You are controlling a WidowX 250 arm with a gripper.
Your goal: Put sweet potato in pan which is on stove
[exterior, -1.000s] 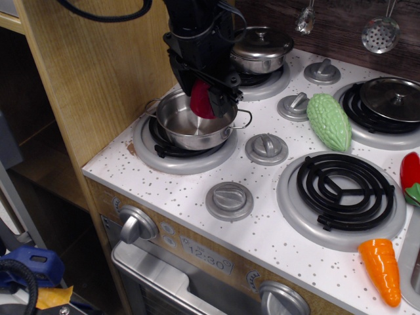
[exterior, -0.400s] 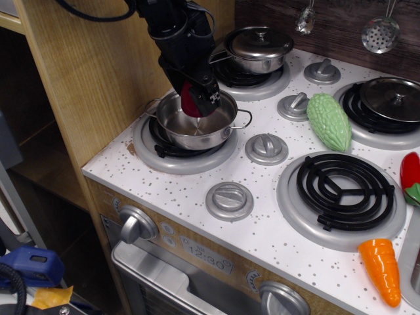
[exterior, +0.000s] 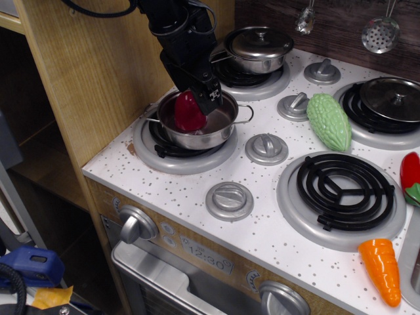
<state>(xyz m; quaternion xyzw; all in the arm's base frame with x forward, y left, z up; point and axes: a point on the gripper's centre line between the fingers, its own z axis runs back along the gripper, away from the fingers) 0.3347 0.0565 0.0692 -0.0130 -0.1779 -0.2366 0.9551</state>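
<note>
The dark red sweet potato [exterior: 188,113] lies inside the small shiny steel pan [exterior: 220,133], leaning toward its left wall. The pan stands on the front left burner of the toy stove [exterior: 197,187]. My black gripper [exterior: 199,94] hangs right over the pan, its fingertips just beside the sweet potato. The sweet potato sits beside the fingers and looks free of them. The jaws appear parted.
A lidded steel pot [exterior: 261,47] stands on the back burner right behind the gripper. A wooden wall [exterior: 92,72] rises close on the left. A green bumpy vegetable [exterior: 329,121], an orange carrot [exterior: 382,270] and a red pepper [exterior: 411,174] lie to the right. Knobs [exterior: 266,147] stand between the burners.
The gripper moved left and down over the pan with the sweet potato. The sweet potato has now dropped out of the fingers into the pan, while the gripper stayed about where it was.
</note>
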